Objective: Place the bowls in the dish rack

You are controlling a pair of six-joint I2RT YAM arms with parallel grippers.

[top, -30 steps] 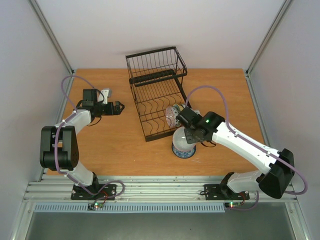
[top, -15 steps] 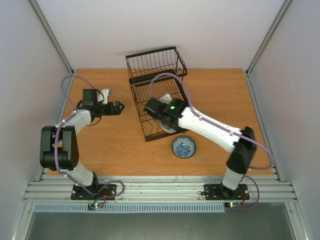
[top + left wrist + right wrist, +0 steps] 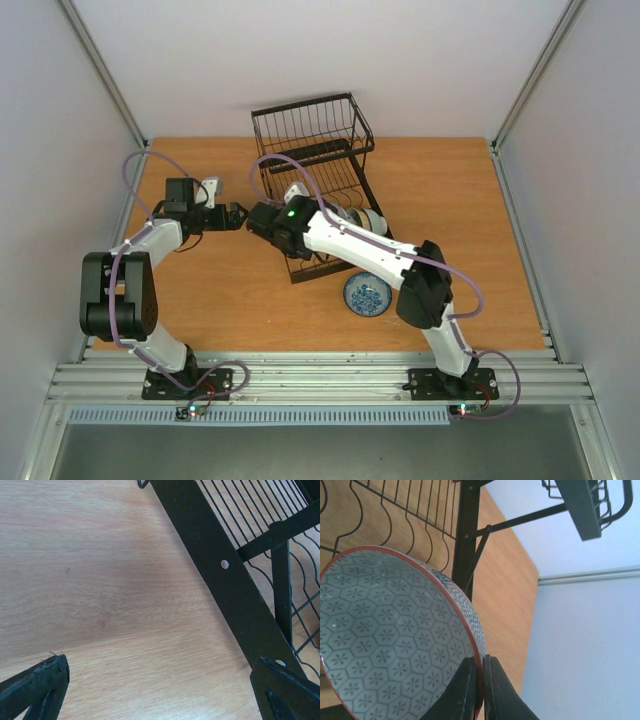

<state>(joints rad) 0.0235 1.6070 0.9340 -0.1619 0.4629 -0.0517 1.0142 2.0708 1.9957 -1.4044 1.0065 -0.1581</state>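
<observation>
— Black wire fills the middle of the top view: the rack (image 3: pixel 315 190) stands on the table (image 3: pixel 200 300), its basket end toward the upper edge. Where do we have the bowl?
— In our right gripper (image 3: pixel 480 664). In the right wrist view its fingers (image 3: pixel 464 692) are clenched on the red rim, one inside and one outside. The bowl (image 3: pixel 385 645) sits at the lower left of that frame. Its hexagon-patterned inside faces the camera, and the rack's wavy dividers are behind it at the upper left.
— And from above?
— Our right arm lies stretched across the rack toward its left side. We cannot make out the bowl there.
— The other one?
— A second bowl (image 3: pixel 367 294), blue-patterned, sits upright on the table near the rack's lower edge, right of centre.
— Our left gripper (image 3: pixel 160 667)?
— Released, with its fingers wide apart and nothing between them. It is over bare wood just left of the rack's frame.
</observation>
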